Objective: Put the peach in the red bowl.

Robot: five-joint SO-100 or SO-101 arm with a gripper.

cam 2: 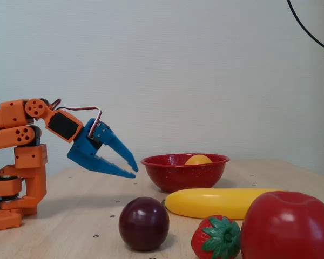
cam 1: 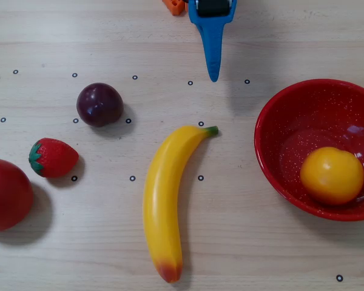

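Your peach [cam 1: 332,175] sits in the red bowl [cam 1: 273,130], toward 4 o'clock; nothing grips it. Your gripper [cam 2: 134,170] hangs empty above the table [cam 1: 261,254], jaws slightly apart.

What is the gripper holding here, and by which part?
Nothing. The gripper is empty, fingers nearly together above the table; the peach lies in the red bowl.

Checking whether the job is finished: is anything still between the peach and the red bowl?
Nothing visible is. The peach already lies inside the red bowl, with the banana outside on the table. The gripper hangs empty near the arm's base, fingers slightly apart, away from the bowl.
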